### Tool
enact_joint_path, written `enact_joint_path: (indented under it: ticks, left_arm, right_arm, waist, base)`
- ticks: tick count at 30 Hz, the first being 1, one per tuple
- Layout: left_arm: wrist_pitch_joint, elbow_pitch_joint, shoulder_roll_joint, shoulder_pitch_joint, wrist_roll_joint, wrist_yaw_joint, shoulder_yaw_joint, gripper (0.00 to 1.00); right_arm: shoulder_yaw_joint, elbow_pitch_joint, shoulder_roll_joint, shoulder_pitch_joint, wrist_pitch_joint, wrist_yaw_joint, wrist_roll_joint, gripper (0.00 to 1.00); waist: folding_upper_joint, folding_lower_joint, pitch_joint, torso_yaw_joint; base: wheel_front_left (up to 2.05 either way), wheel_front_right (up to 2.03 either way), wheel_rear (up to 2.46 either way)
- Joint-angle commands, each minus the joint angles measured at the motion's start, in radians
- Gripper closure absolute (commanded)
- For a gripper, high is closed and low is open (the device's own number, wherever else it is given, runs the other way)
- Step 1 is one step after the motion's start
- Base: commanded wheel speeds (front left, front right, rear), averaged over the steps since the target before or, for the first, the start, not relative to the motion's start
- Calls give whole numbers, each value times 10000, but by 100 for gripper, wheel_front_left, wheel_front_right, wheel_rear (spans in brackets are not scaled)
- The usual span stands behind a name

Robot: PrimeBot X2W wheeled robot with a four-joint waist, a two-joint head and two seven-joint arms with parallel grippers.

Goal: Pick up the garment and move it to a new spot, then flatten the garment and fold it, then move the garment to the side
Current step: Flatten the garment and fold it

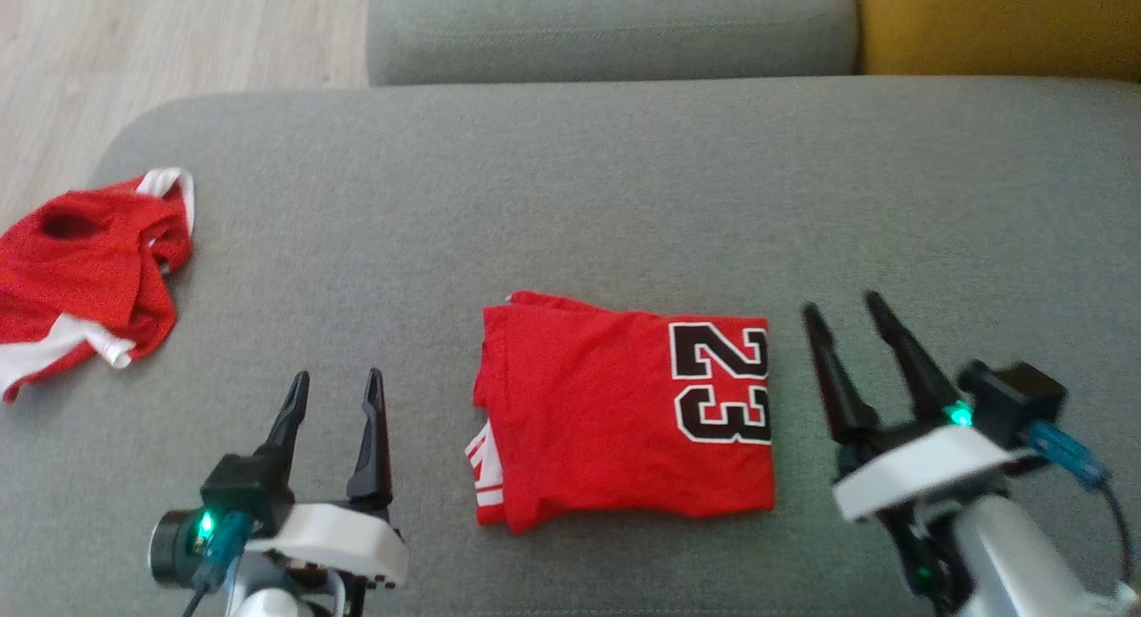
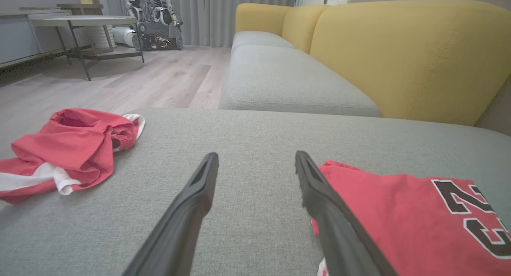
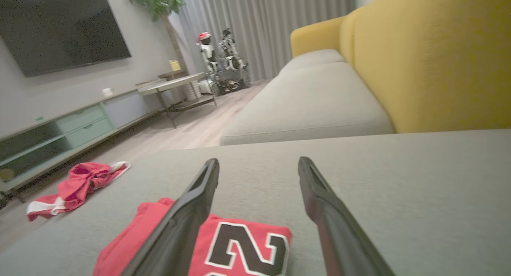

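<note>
The left tool (image 1: 339, 376) and right tool (image 1: 841, 303) stood open and empty, flanking the folded jersey (image 1: 615, 412) near the cushion's (image 1: 570, 198) front edge. Moving it aside would likely need every layer pinched together.

The folded jersey (image 1: 624, 412) is soft red cloth, matt all over, and its black numerals (image 1: 722, 381) are a flat print edged in white. The crumpled red garment (image 1: 89, 278) looks like the same dull cloth, with white trim. Under them the sofa seat (image 1: 570, 198) is grey woven fabric, grainy and matt. The backrest (image 2: 399, 56) is yellow cloth of finer weave. The floor (image 2: 159, 80) is pale wood plank with a low sheen. The left gripper (image 1: 339, 378) and right gripper (image 1: 842, 307) have dark matt fingers, plastic by the look, on smooth white shells.
</note>
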Motion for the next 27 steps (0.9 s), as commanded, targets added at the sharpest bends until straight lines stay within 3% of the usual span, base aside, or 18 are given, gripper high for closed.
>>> enact_joint_path:
  ticks: [1, 3, 8, 17, 27]
  left_arm:
    - [-62, -389, 264, -210, -61, 52, 460, 0]
    - [22, -530, 407, -15, -87, 131, 543, 0]
    - [183, -893, 610, 370, -118, 255, 620, 0]
    - [367, -1199, 828, 833, -209, 294, 606, 0]
    - [436, -1214, 924, 953, -236, 330, 557, 0]
  right_arm:
    - [-319, -736, -30, 210, 206, -9, -329, 0]
    - [-1117, -1461, 123, 894, 656, -9, -797, 0]
    - [-1847, -2499, 433, 1732, 1300, -9, -1347, 0]
    - [-2186, -3686, 590, 2709, 2005, -9, -1740, 0]
    - [-2509, -4028, 746, 2998, 2303, -9, -1912, 0]
  waist:
    - [0, 0, -255, -225]
    - [0, 0, -452, -332]
    - [0, 0, -644, -447]
    - [0, 0, -861, -552]
    - [0, 0, -882, -573]
  base:
    - [0, 0, 0]
    - [0, 0, 0]
    - [0, 0, 0]
    - [0, 0, 0]
    - [0, 0, 0]
